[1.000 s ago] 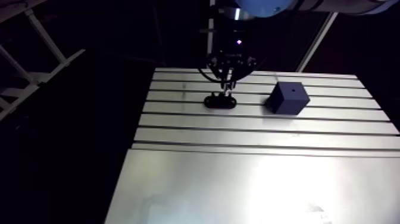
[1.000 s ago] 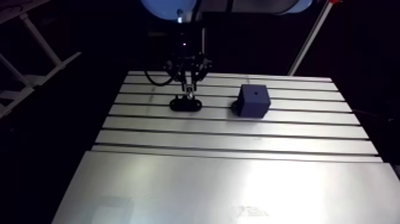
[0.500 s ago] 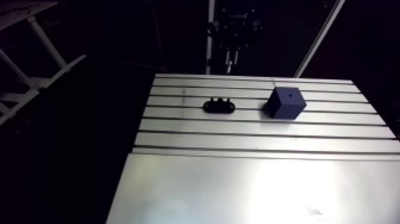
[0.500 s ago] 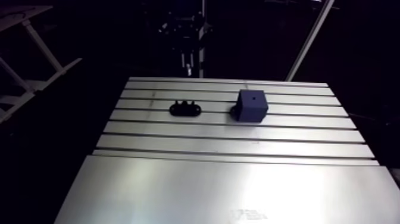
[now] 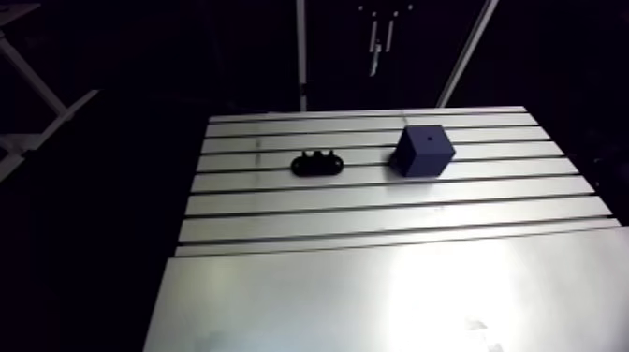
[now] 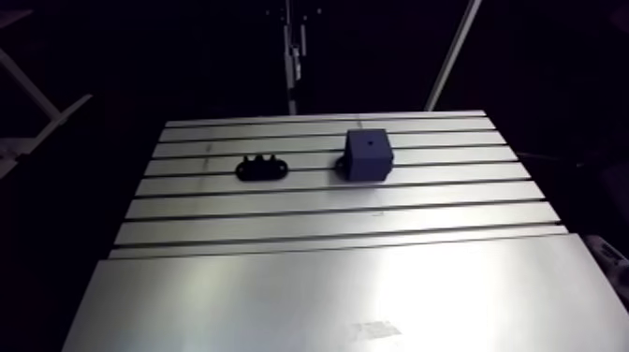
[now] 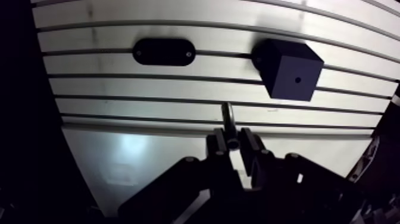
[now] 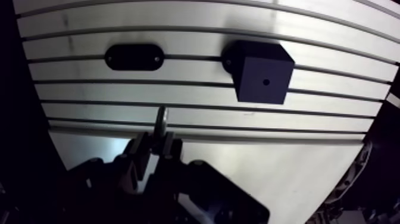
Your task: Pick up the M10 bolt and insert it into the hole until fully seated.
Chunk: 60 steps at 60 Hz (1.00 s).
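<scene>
In the wrist view my gripper (image 7: 231, 139) is shut on the M10 bolt (image 7: 228, 115), a slim metal shank sticking out ahead of the fingertips. It hangs high over the slotted table (image 7: 178, 89). Far below and ahead lie a black oval holder (image 7: 163, 52) and, beside it, a dark blue cube (image 7: 291, 70) with a small hole (image 7: 296, 79) in its upper face. In the arm view the gripper (image 5: 378, 42) shows small, well above the table's back edge, with the holder (image 5: 317, 164) and the cube (image 5: 423, 152) on the table.
The table's far half is slotted aluminium and its near half is a smooth plate (image 5: 374, 300). A slanted pole (image 5: 463, 56) and an upright post (image 5: 301, 56) stand behind the back edge. Dark space lies off the table's left side.
The gripper, earlier down at the black holder, has risen high above the table with the bolt between its fingers. The arm view itself has shifted with the arm.
</scene>
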Tool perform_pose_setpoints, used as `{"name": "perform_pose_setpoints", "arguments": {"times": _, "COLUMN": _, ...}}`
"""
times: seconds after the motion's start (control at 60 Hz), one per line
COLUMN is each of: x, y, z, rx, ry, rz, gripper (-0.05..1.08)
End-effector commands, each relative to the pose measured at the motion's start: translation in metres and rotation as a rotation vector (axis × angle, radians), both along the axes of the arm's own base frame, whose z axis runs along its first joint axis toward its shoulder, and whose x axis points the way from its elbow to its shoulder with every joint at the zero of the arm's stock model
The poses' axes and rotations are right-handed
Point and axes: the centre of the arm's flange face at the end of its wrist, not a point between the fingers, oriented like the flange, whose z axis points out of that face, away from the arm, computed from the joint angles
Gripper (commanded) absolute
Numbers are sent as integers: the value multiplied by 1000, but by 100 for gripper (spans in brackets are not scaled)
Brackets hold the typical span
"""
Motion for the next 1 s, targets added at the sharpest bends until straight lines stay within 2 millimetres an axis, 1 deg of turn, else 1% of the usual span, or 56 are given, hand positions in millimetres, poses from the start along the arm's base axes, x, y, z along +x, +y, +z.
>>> {"name": "perform_pose_setpoints", "arguments": {"times": 0.017, "x": -5, "y": 62, "z": 2, "rx": 30, "ry": -43, "rz": -47, "gripper": 107}}
{"name": "perform_pose_setpoints", "arguments": {"times": 0.033, "x": -5, "y": 62, "z": 2, "rx": 30, "ry": -43, "rz": -47, "gripper": 107}}
{"name": "perform_pose_setpoints", "arguments": {"times": 0.05, "x": -6, "y": 69, "z": -2, "rx": 32, "ry": -49, "rz": -51, "gripper": 107}}
{"name": "perform_pose_setpoints", "arguments": {"times": 0.067, "x": -6, "y": 69, "z": -2, "rx": 32, "ry": -49, "rz": -51, "gripper": 107}}
{"name": "perform_pose_setpoints", "arguments": {"times": 0.083, "x": -6, "y": 74, "z": -5, "rx": 33, "ry": -55, "rz": -55, "gripper": 107}}
{"name": "perform_pose_setpoints", "arguments": {"times": 0.1, "x": -6, "y": 74, "z": -5, "rx": 33, "ry": -55, "rz": -55, "gripper": 107}}
{"name": "perform_pose_setpoints", "arguments": {"times": 0.117, "x": -6, "y": 79, "z": -8, "rx": 32, "ry": -62, "rz": -58, "gripper": 107}}
{"name": "perform_pose_setpoints", "arguments": {"times": 0.2, "x": -6, "y": 85, "z": -13, "rx": 31, "ry": -72, "rz": -63, "gripper": 107}}
{"name": "perform_pose_setpoints", "arguments": {"times": 0.25, "x": -6, "y": 91, "z": -21, "rx": 30, "ry": -85, "rz": -71, "gripper": 107}}
{"name": "perform_pose_setpoints", "arguments": {"times": 0.267, "x": -6, "y": 91, "z": -21, "rx": 30, "ry": -85, "rz": -71, "gripper": 107}}
{"name": "perform_pose_setpoints", "arguments": {"times": 0.283, "x": -6, "y": 94, "z": -26, "rx": 28, "ry": -92, "rz": -76, "gripper": 107}}
{"name": "perform_pose_setpoints", "arguments": {"times": 0.483, "x": -6, "y": 104, "z": -31, "rx": 30, "ry": -91, "rz": -92, "gripper": 107}}
{"name": "perform_pose_setpoints", "arguments": {"times": 0.65, "x": -8, "y": 118, "z": -36, "rx": 33, "ry": -60, "rz": -116, "gripper": 108}}
{"name": "perform_pose_setpoints", "arguments": {"times": 0.717, "x": -9, "y": 119, "z": -39, "rx": 35, "ry": -52, "rz": -114, "gripper": 108}}
{"name": "perform_pose_setpoints", "arguments": {"times": 0.783, "x": -8, "y": 121, "z": -42, "rx": 33, "ry": -57, "rz": -119, "gripper": 108}}
{"name": "perform_pose_setpoints", "arguments": {"times": 0.933, "x": -3, "y": 132, "z": -51, "rx": 27, "ry": -75, "rz": -139, "gripper": 108}}
{"name": "perform_pose_setpoints", "arguments": {"times": 1.0, "x": -2, "y": 133, "z": -55, "rx": 26, "ry": -73, "rz": -140, "gripper": 108}}
